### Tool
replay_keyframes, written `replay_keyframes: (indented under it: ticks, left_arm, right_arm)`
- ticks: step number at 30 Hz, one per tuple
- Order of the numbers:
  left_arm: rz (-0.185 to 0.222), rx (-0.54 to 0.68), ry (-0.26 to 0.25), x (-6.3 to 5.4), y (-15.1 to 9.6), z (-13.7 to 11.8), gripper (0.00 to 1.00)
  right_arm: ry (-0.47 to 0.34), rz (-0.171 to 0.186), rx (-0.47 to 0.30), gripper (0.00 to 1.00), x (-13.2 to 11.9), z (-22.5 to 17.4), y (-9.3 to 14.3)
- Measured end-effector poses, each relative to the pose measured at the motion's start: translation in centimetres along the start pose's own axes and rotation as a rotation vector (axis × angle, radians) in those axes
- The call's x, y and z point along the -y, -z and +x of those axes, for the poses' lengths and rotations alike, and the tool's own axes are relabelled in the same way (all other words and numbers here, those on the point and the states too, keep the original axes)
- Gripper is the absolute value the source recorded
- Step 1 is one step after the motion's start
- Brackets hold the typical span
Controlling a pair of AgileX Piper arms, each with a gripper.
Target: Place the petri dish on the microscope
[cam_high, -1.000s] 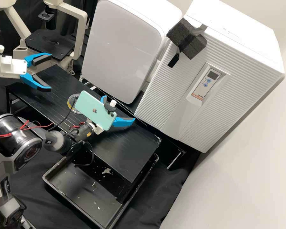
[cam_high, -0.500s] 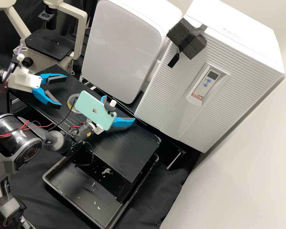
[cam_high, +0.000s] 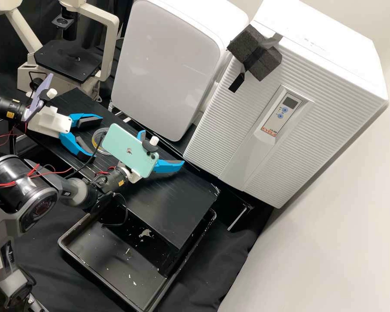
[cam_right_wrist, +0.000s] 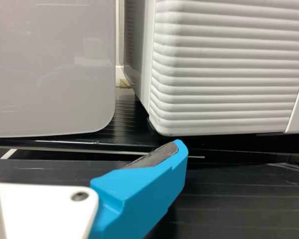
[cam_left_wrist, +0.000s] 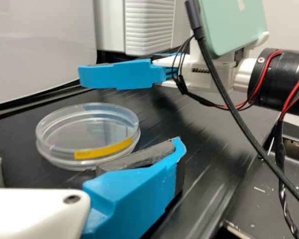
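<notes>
My left gripper [cam_high: 96, 138] is open at the petri dish [cam_high: 100, 146], its fingertips beside the dish's near rim in the high view. The clear, round petri dish [cam_left_wrist: 87, 132] bears a yellow label and lies flat on the black bench, just beyond the open fingers of my left gripper [cam_left_wrist: 84, 153] in the left wrist view. A green phone's corner covers part of it in the high view. My right gripper [cam_high: 164, 148] is held over the bench to the dish's right, open and empty; the right wrist view shows my right gripper [cam_right_wrist: 84, 142] also. The microscope's black stage [cam_high: 69, 63] stands at the back left.
A white rounded cabinet [cam_high: 164, 65] and a ribbed white unit [cam_high: 242, 130] stand behind the bench [cam_high: 177, 208]. A black tray [cam_high: 117, 268] lies in front, partly below the bench edge. The green phone [cam_high: 128, 149] and its cable are near the dish.
My left gripper has come from near the microscope, toward the front and right, to the petri dish, staying open. The right arm and the dish have not moved.
</notes>
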Motion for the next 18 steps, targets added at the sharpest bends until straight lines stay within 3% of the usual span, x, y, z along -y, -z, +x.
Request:
replay_keyframes:
  ticks: [18]
  left_arm:
    - [-0.025, 0.024, -0.005, 0.0, -0.3, 2.0, 1.00]
  right_arm:
    - [0.000, 0.000, 0.000, 1.00, 0.0, 0.0, 0.0]
